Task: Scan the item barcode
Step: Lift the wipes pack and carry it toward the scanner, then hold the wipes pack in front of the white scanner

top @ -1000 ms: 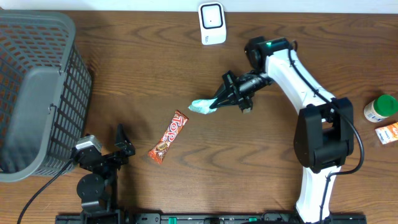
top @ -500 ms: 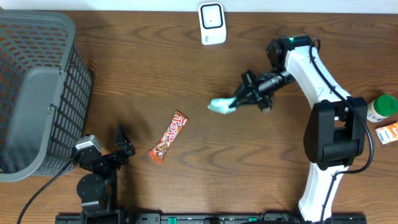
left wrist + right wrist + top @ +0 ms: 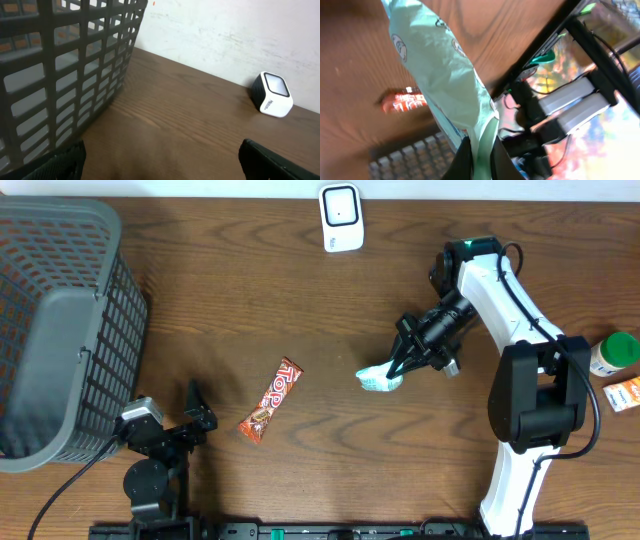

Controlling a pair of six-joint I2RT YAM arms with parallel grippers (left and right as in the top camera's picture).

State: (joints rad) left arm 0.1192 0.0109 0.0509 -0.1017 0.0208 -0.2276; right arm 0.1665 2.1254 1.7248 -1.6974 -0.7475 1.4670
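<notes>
Two robot arms seen from above. The left arm (image 3: 150,465) sits folded low at the near left. The left end effector (image 3: 198,410) points away from its base, both fingers spread wide apart and holding nothing. The white right arm (image 3: 505,310) reaches away from its base, bends at the elbow and angles back toward the left. The right end effector (image 3: 400,366) is pinched tight on the edge of a pale green packet (image 3: 378,379).

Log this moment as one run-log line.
right gripper shut on mint-green packet | left gripper open, holding nothing | scanner away from packet | candy bar lying apart
</notes>
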